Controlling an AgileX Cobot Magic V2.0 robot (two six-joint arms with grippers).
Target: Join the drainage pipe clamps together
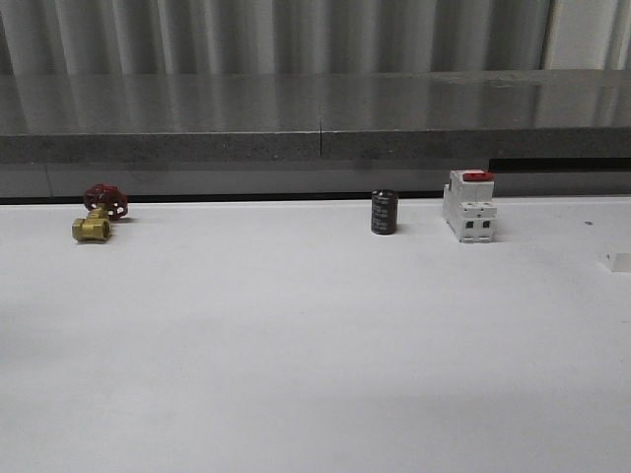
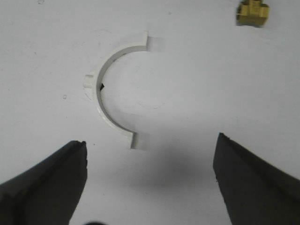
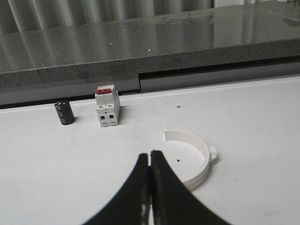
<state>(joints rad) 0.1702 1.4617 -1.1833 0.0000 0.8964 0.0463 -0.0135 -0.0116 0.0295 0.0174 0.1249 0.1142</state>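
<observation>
Currently left gripper (image 2: 150, 183): jaws spread wide, nothing between them, hovering over one clamp half (image 2: 111, 89) lying flat on the white table (image 2: 211, 93); brass valve (image 2: 252, 13) well apart from it. Right gripper (image 3: 150, 187): fingers pressed together, empty. Second clamp half (image 3: 194, 157) lies just beside the fingertips, its open side facing them. Beyond it, white breaker block (image 3: 107, 106) with red switch, upright; black cylinder (image 3: 64, 113) near the breaker.
</observation>
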